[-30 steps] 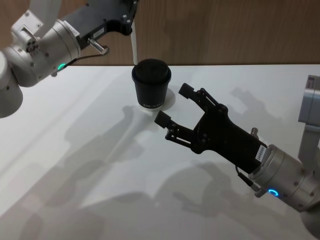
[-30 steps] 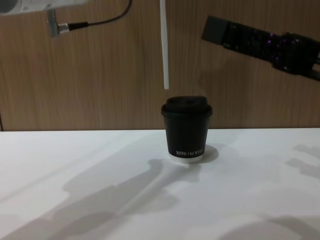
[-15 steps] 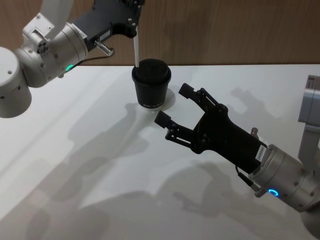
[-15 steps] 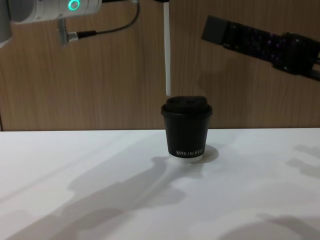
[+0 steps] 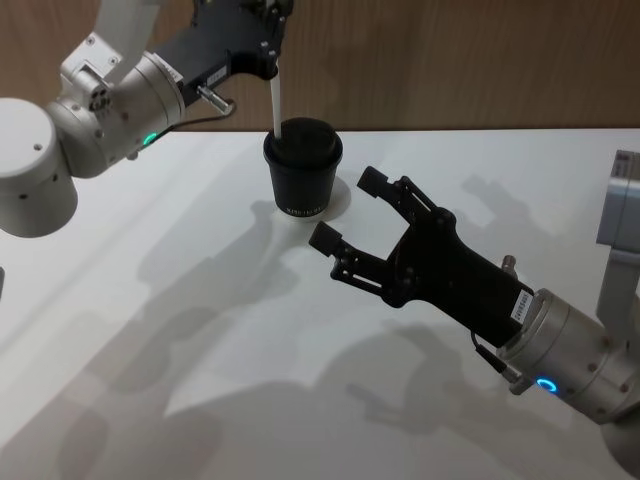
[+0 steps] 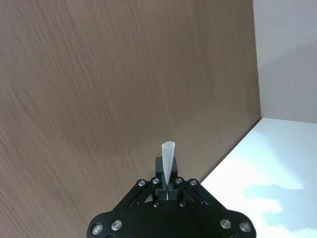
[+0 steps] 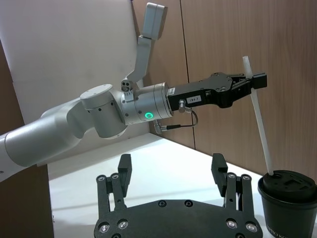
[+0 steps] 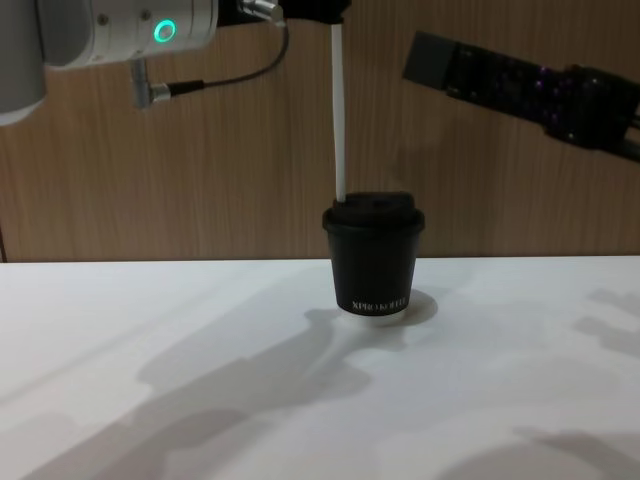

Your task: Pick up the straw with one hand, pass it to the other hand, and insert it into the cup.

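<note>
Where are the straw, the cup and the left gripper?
straw (image 8: 339,110), chest view, mid shaft.
cup (image 8: 375,265), chest view, side wall.
left gripper (image 7: 255,82), right wrist view, between its fingertips, shut on the straw.

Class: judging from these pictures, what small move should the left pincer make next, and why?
Probably ease straight down. The left pincer grips the straw near its top, and the lower tip just meets the cup lid's edge, not yet pushed in.

Left claw (image 6: 167,186) clamped on straw (image 6: 168,157), wood wall (image 6: 99,89) behind.
</note>
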